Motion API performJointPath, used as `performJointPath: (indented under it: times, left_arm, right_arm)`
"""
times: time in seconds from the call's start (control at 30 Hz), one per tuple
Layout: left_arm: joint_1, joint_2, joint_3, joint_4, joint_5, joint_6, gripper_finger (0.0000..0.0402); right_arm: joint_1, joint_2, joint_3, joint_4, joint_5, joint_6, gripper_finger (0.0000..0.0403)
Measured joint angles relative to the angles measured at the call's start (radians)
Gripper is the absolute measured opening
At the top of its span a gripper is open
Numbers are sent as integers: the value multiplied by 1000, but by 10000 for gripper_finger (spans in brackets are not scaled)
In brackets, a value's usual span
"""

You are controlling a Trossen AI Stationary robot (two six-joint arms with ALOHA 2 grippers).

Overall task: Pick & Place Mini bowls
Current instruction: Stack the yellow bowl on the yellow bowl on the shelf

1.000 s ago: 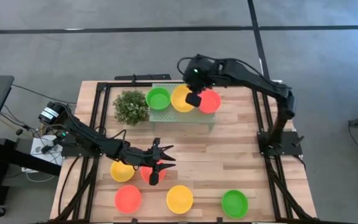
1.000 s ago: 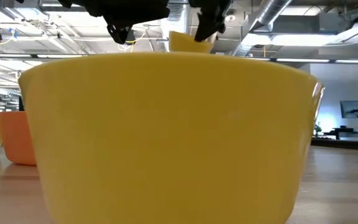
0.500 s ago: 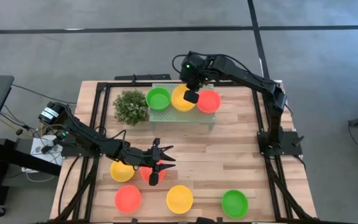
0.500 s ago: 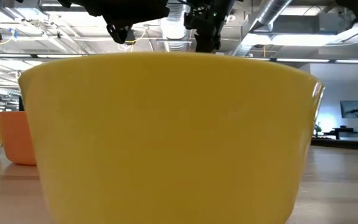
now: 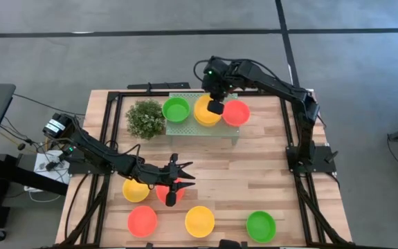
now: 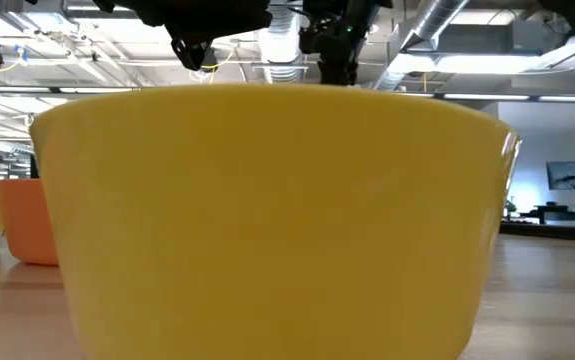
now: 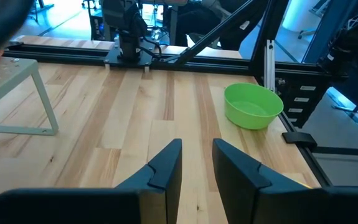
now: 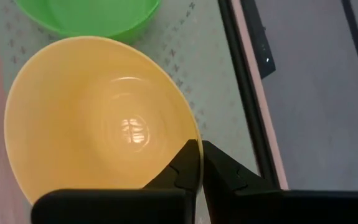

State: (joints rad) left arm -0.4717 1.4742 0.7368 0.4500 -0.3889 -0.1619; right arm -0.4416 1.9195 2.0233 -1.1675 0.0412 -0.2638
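Observation:
A yellow mini bowl [image 5: 203, 112] sits on the pale green tray [image 5: 185, 129] at the far middle of the table, between a green bowl [image 5: 176, 109] and a red bowl [image 5: 237, 113]. My right gripper [image 5: 214, 107] is shut on the yellow bowl [image 8: 98, 118]. My left gripper [image 5: 175, 184] hovers open and empty over a red bowl [image 5: 165, 193] near the table's near left, beside another yellow bowl [image 5: 133, 189]. In the left wrist view its fingers [image 7: 197, 168] stand a little apart over bare wood. My right gripper pinches the yellow bowl's rim [image 8: 190, 138] on the bowl's right side, one finger inside the bowl and one outside. The fingers come from above, pointing down. The bowl lies open side up on the tray, next to the green bowl [image 8: 85, 15].
A bushy plant [image 5: 145, 119] stands left of the tray. Red [image 5: 142, 220], yellow [image 5: 199, 220] and green [image 5: 261, 225] bowls line the near edge. The near yellow bowl [image 6: 267, 220] fills the low view. Bare wood lies between the tray and the near row.
My right gripper has gone down with the yellow bowl, still shut on its rim. The bowl, seen lifted in the low view a second ago, has sunk out of sight there and now lies on the tray between the green and red bowls.

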Motion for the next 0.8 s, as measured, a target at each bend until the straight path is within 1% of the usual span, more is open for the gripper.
performJointPath:
  times: [0.27, 0.4, 0.57, 0.8]
  left_arm:
    - [0, 0, 0, 0, 0, 0, 90]
    - [0, 0, 0, 0, 0, 0, 90]
    - [0, 0, 0, 0, 0, 0, 90]
    - [0, 0, 0, 0, 0, 0, 90]
  right_arm:
    - [0, 0, 0, 15, -3, 0, 19]
    - [2, 0, 0, 7, -44, 0, 34]
    - [2, 0, 0, 7, -45, -5, 55]
    - [2, 0, 0, 7, -45, 9, 55]
